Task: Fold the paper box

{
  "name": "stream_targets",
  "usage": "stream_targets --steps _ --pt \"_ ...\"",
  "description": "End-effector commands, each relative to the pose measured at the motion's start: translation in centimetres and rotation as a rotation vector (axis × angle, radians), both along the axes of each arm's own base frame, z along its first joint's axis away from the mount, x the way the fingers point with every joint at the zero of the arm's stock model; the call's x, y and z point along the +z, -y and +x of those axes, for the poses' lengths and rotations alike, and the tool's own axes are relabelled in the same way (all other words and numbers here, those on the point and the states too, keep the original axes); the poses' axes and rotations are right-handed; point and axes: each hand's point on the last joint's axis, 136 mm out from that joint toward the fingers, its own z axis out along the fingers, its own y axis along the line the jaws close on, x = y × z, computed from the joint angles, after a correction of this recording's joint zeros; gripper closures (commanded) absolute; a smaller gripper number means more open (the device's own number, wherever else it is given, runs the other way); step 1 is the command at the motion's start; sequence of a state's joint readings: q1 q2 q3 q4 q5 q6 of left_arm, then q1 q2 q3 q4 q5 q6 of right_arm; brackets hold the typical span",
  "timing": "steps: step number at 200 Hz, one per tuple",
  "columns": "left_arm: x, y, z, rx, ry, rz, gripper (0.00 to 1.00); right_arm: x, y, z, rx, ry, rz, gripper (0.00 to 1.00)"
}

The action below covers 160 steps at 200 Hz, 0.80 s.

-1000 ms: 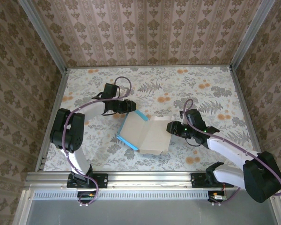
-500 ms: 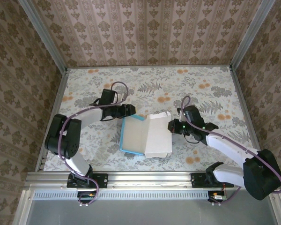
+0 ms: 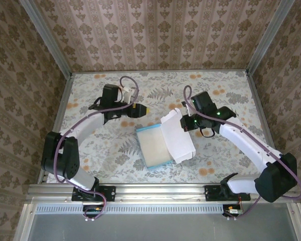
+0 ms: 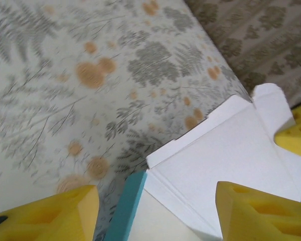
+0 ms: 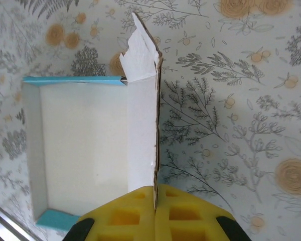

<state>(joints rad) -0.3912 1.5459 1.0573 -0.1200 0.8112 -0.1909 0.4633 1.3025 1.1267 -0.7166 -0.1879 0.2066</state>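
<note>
While right fingers [image 5: 120,218], yellow foam, pinch raised white flap [image 5: 140,135], paper box [image 3: 153,146] of thin card, turquoise outside, white inside, lies open side up on floral-patterned desk [image 3: 215,165], near its centre. Flap rises along box's right side. Left fingers [image 4: 45,216], yellow foam, spread wide, holding nothing, near box's far-left corner, apart from it.
</note>
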Motion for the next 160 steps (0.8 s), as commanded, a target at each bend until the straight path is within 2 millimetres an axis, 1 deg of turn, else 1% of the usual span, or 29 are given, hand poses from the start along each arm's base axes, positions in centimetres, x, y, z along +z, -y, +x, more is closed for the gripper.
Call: stream_targets --steps 1,9,19,22,36,60,83,105,133,146,160 --pt "0.2 2.0 -1.7 -0.196 0.100 -0.018 0.38 0.4 0.6 -1.7 0.163 -0.031 -0.143 0.95" --pt "0.0 2.5 -1.7 -0.221 0.123 -0.018 0.38 0.6 0.4 -1.6 0.186 -0.035 -0.158 0.95" --pt "-0.2 3.1 -1.5 -0.250 0.133 -0.021 0.38 1.2 0.3 -1.3 0.204 -0.028 -0.180 0.95" --pt "-0.2 3.4 -1.5 -0.262 0.133 -0.025 0.38 0.6 0.2 -1.0 0.210 -0.047 -0.197 0.95" --pt "-0.2 4.1 -0.9 -0.289 0.144 -0.037 0.38 0.6 -0.5 -0.6 0.251 -0.051 -0.220 0.95" --pt "-0.4 4.6 -0.5 -0.357 0.227 -0.038 0.37 0.8 -1.8 -0.1 0.323 -0.044 -0.225 0.95" --pt "-0.1 5.0 -0.9 -0.440 0.260 -0.062 0.38 1.0 -2.7 0.3 0.371 -0.039 -0.222 0.96" --pt "0.3 4.9 -1.6 -0.513 0.266 -0.050 0.40 1.1 -3.1 0.6 0.401 -0.035 -0.237 0.96" --pt "0.1 4.3 -2.8 -0.575 0.267 -0.015 0.47 0.3 -3.3 1.1 0.426 -0.040 -0.291 0.97" --pt "-0.1 4.1 -2.9 -0.580 0.275 0.003 0.50 0.1 -3.4 1.2 0.436 -0.040 -0.309 0.97" --pt "-0.4 4.0 -2.8 -0.578 0.283 0.023 0.51 0.1 -3.4 1.3 0.445 -0.033 -0.326 0.97"
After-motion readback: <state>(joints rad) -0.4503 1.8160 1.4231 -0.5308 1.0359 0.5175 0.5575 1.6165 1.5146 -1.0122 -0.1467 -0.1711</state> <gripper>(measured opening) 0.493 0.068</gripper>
